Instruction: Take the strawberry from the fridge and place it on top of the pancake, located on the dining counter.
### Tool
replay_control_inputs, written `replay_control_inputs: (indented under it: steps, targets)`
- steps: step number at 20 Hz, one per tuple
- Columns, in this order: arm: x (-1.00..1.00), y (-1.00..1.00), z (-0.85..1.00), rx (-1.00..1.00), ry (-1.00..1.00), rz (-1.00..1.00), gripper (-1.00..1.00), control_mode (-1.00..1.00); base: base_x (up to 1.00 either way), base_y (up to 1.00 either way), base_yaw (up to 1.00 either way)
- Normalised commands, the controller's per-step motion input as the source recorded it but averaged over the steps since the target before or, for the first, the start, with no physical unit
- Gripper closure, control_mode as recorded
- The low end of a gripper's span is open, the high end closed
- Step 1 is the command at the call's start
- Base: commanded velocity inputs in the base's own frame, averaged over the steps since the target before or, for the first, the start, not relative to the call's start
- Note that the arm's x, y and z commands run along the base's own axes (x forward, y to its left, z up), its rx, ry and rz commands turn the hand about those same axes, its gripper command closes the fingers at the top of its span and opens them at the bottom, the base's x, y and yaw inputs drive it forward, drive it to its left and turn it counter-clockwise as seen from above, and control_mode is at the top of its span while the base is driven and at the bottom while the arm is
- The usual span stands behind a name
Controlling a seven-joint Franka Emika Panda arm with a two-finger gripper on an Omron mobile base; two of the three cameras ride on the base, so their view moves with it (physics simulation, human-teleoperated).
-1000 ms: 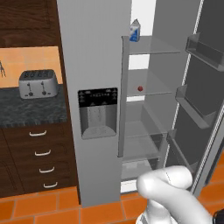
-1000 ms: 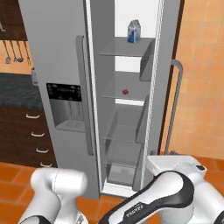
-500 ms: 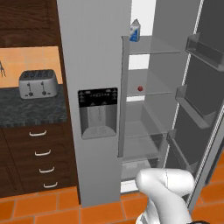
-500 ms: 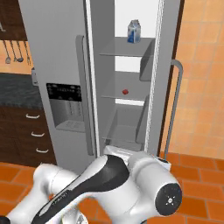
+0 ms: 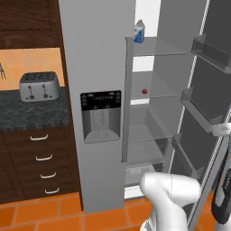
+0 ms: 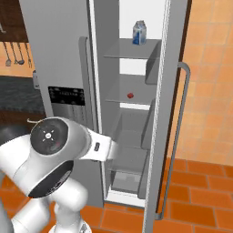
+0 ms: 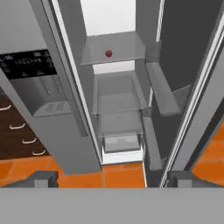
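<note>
I have the tall grey steel fridge door open; my claw is spread apart and empty, the tiny dark-red strawberry far ahead on a shelf. Picking and placing remain.

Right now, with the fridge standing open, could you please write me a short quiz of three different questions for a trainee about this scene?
1. True or false: the strawberry lies on the same shelf as the milk carton.
2. Multiple choice: the toaster stands on A) the floor, B) the dark countertop, C) a fridge shelf.
3. Fill in: the jaws of the gripper are ____ and hold nothing.

Key: 1 false, the carton is one shelf higher; 2 B; 3 open.
</note>
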Motion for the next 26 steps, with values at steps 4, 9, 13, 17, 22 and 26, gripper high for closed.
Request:
replay_control_inputs:
  steps: [4, 9, 13, 17, 22, 26]
  targets:
    - [0.01, 1.0, 0.5, -0.35, 0.35, -0.1, -1.0, -1.0, 0.0, 0.0, 0.0]
    - [0.18, 0.62, -0.06, -0.1, 0.21, -0.21, -1.0, -1.0, 0.0, 0.0, 0.0]
    - [0.0, 0.03, -0.18, 0.23, -0.07, -0.16, -1.0, -1.0, 0.0, 0.0, 0.0]
    - [0.08, 0.31, 0.0, 0.04, -0.09, -0.01, -1.0, -1.0, 0.0, 0.0, 0.0]
    - [0.0, 0.08, 0.0, 0.0, -0.01, 0.13, -1.0, -1.0, 0.0, 0.0, 0.0]
    - [-0.18, 0.0, -0.02, 0.0, -0.14, 0.15, -1.0, -1.0, 0.0, 0.0, 0.0]
